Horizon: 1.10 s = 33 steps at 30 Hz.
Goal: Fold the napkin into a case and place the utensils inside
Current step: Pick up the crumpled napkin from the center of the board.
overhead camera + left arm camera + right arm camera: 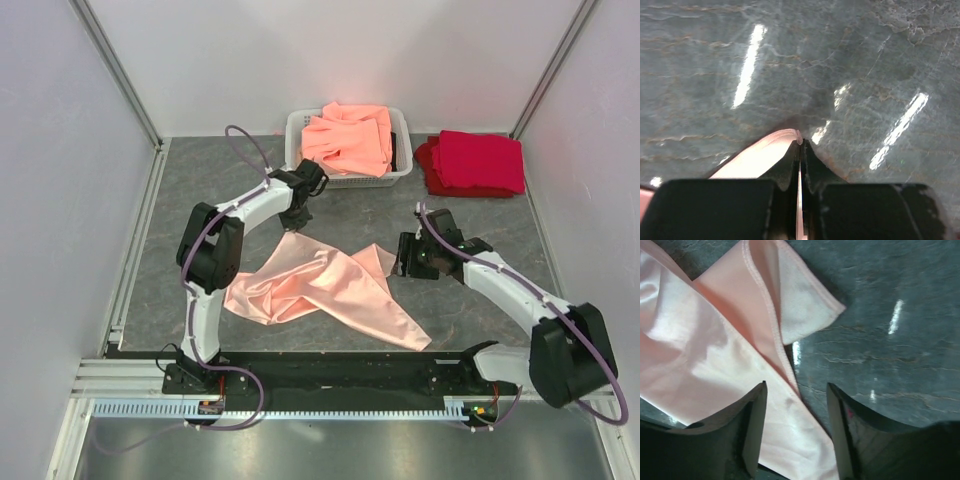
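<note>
Napkin [320, 290], corner pinched in L hand [800, 143]

Grey marbled table [360, 210] with crumpled pale-pink napkin [320, 290] mid-surface, white basket [345, 181] and red folded cloths [475, 163] at far edge.

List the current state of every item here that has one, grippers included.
napkin: unfolded, lying rumpled, one corner pinched.
left gripper: shut on a corner of the napkin.
right gripper: open, jaws either side of the napkin's edge.
orange cloths: heaped in the basket.
basket: upright, filled.
red cloths: folded, stacked beside the basket.
</note>
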Available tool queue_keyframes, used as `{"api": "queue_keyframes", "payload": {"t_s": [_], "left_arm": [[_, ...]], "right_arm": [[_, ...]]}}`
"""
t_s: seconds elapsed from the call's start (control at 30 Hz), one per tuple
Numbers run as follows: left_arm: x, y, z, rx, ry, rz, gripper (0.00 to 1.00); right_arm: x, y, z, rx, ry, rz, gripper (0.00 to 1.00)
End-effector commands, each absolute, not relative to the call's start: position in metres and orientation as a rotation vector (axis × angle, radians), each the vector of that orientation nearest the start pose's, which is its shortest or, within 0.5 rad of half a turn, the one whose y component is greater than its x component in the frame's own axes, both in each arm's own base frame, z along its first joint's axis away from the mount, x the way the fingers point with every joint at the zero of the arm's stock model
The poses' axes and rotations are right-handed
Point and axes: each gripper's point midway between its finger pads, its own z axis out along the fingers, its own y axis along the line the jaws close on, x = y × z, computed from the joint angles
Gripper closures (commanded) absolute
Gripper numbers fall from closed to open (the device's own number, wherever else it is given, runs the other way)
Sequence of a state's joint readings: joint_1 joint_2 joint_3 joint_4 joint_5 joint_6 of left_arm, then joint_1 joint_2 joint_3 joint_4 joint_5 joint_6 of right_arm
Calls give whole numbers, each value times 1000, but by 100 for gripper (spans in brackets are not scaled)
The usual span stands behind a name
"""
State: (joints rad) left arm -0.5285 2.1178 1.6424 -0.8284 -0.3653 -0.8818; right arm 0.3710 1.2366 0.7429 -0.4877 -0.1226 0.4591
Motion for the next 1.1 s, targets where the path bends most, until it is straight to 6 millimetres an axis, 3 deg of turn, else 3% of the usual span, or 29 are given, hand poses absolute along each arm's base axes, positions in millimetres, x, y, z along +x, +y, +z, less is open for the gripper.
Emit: {"api": "queue_keyframes", "payload": {"t_s": [0.0, 0.07, 0.1, 0.13, 0.17, 0.2, 0.23, 0.27, 0.33, 0.47, 0.5, 0.57, 0.6, 0.67, 0.7, 0.73, 0.77, 0.83, 0.87, 0.9, 0.97, 1.07], "left_arm": [[391, -179, 78, -471, 2571, 116, 98], [375, -179, 78, -458, 2582, 47, 98], [370, -178, 79, -457, 2581, 26, 98], [360, -175, 72, -457, 2592, 20, 98], [357, -173, 84, -458, 2564, -11, 98], [355, -169, 86, -461, 2551, -5, 98], [348, -162, 81, -463, 2556, 13, 98], [346, -159, 90, -462, 2536, -3, 98], [340, -150, 86, -487, 2550, -22, 98], [335, -133, 86, -552, 2549, -49, 98], [335, -128, 87, -571, 2546, -52, 98], [332, -123, 83, -583, 2554, -50, 98], [330, -121, 83, -589, 2554, -47, 98], [328, -117, 81, -599, 2553, -41, 98], [326, -116, 80, -603, 2556, -39, 98], [326, -115, 80, -602, 2558, -42, 98], [326, -115, 81, -598, 2556, -47, 98], [325, -116, 84, -594, 2553, -60, 98], [324, -116, 85, -593, 2551, -67, 98], [323, -118, 84, -591, 2553, -87, 98], [323, -122, 88, -581, 2547, -117, 98], [322, -125, 90, -579, 2542, -155, 98]], "right_arm": [[271, 188, 81, -32, 2538, 636, 44], [284, 209, 90, -76, 2484, 691, 52], [291, 216, 86, -86, 2499, 701, 55], [296, 219, 81, -84, 2510, 704, 57], [299, 221, 65, -87, 2555, 685, 64], [307, 224, 64, -93, 2552, 678, 69], [312, 225, 60, -94, 2554, 661, 71], [315, 224, 47, -94, 2580, 636, 73], [325, 227, 44, -97, 2569, 627, 73], [345, 217, 21, -63, 2594, 485, 73], [359, 212, 25, -60, 2566, 413, 73], [365, 207, 20, -83, 2577, 350, 73], [380, 200, 28, -83, 2537, 273, 73], [382, 189, 45, -66, 2507, 194, 75], [380, 184, 54, -38, 2492, 172, 73], [372, 169, 59, -2, 2501, 98, 61], [365, 164, 79, 36, 2471, 100, 52], [335, 149, 77, 87, 2529, 85, 28], [325, 145, 91, 114, 2502, 111, 23], [305, 133, 77, 144, 2546, 88, 20], [287, 125, 86, 211, 2523, 148, 15], [264, 103, 66, 321, 2560, 183, 18]]}}
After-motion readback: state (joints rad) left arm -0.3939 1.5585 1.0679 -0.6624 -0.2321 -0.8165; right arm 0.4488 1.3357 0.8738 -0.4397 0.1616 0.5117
